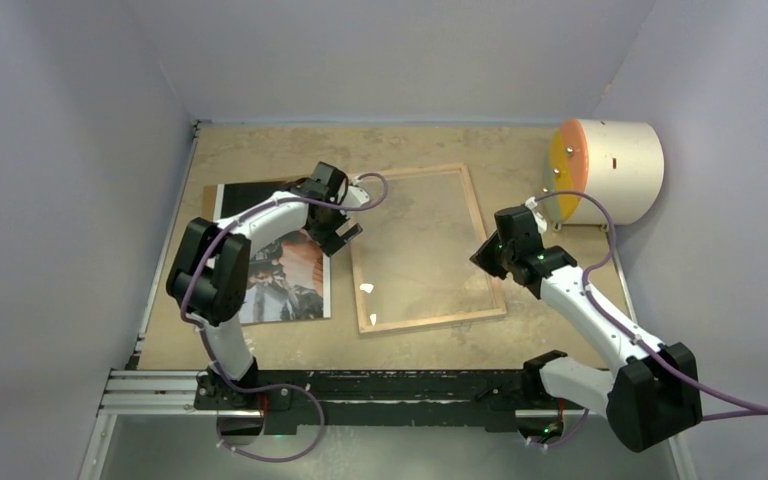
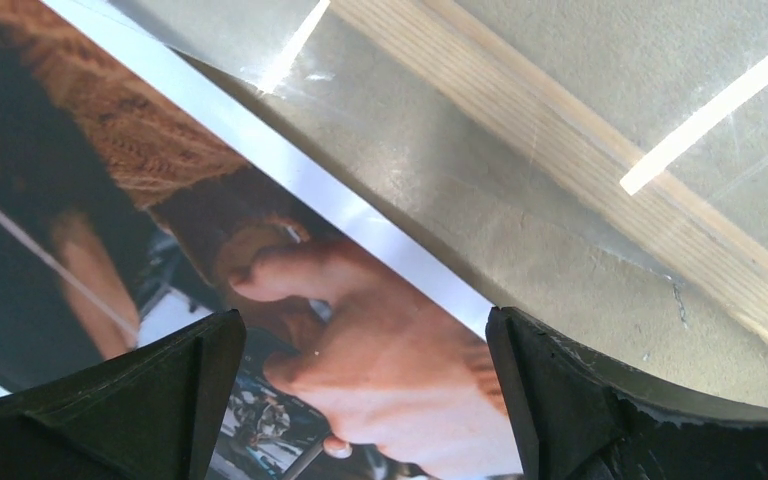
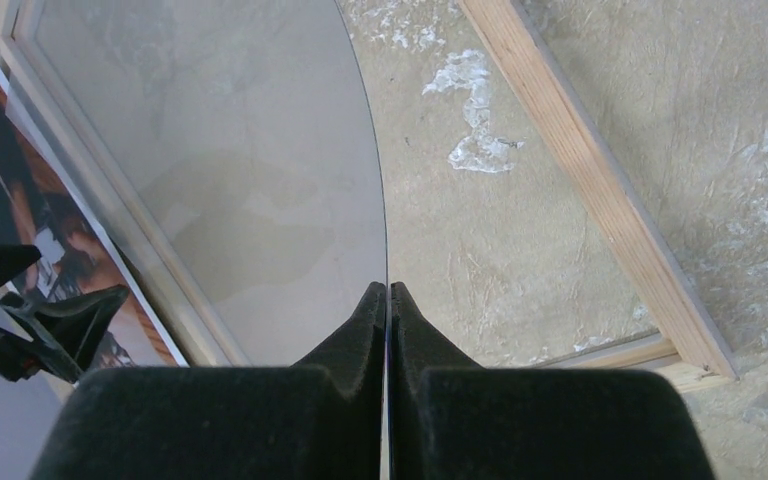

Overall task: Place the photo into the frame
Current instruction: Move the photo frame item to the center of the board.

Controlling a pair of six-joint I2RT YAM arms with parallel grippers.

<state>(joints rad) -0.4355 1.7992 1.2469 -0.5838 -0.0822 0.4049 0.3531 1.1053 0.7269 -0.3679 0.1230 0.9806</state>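
Note:
The photo lies face up on the table at the left, its white edge running beside the frame. The frame lies flat in the middle with its light wood back up. My left gripper hovers open over the photo's right edge, its fingers straddling the print with nothing held. My right gripper is at the frame's right rim, shut on the edge of the clear pane, which stands edge-on between the fingers.
A cream cylinder with an orange face rests at the back right corner. Small white glints of light show on the clear pane at the frame's left side. A brown board's edge shows by the photo's far left. Walls close in on three sides.

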